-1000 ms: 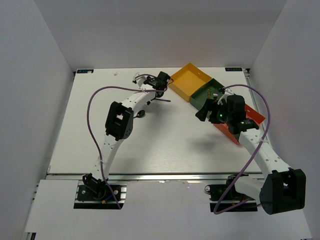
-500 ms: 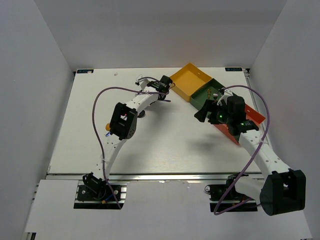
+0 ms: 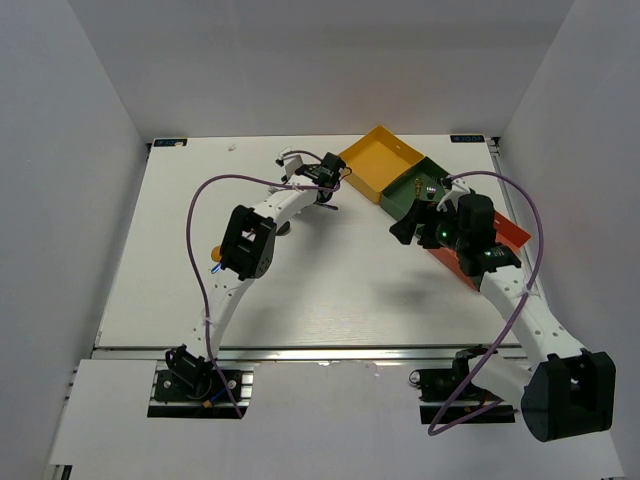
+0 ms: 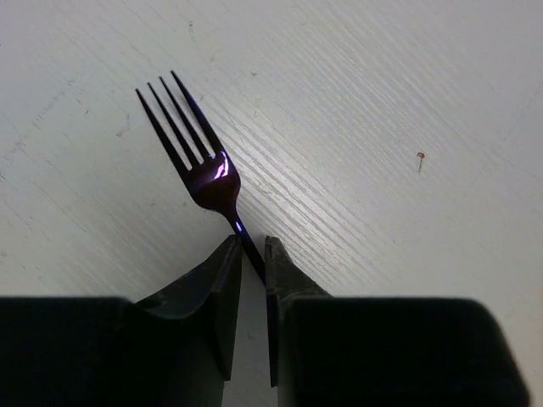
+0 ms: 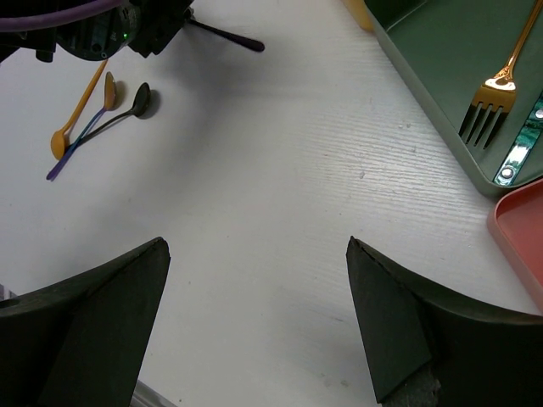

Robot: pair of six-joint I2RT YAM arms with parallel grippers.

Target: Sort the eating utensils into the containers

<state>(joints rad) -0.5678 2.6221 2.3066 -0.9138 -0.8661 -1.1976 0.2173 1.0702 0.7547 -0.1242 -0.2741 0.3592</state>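
Your left tool (image 4: 252,254) is closing on the neck of the purple fork (image 4: 208,174), just behind the head, with the tines pointing away over the white surface (image 4: 382,102). The grip sits far forward, so the long handle will probably swing the fork if you turn the wrist quickly. Carry it level and slowly. The dark green tray (image 5: 424,51) already holds a gold fork (image 5: 490,91), so that looks like the right place. It lies just past the yellow tray (image 3: 380,158), which the tool is now beside. Bring the tines in over the near wall, lower the fork and only then let go.

Your right tool (image 5: 254,250) is spread wide and holds nothing. It hovers over the surface near the green tray, so watch for crowding there.

The left wrist view shows the pinch itself, but I cannot tell from it whether the fork is lifted or resting on the surface. The right wrist view shows the tray contents, the corner of the red-orange tray (image 5: 522,233), and an orange spoon (image 5: 83,110) and a dark spoon (image 5: 127,106) lying together, waiting.
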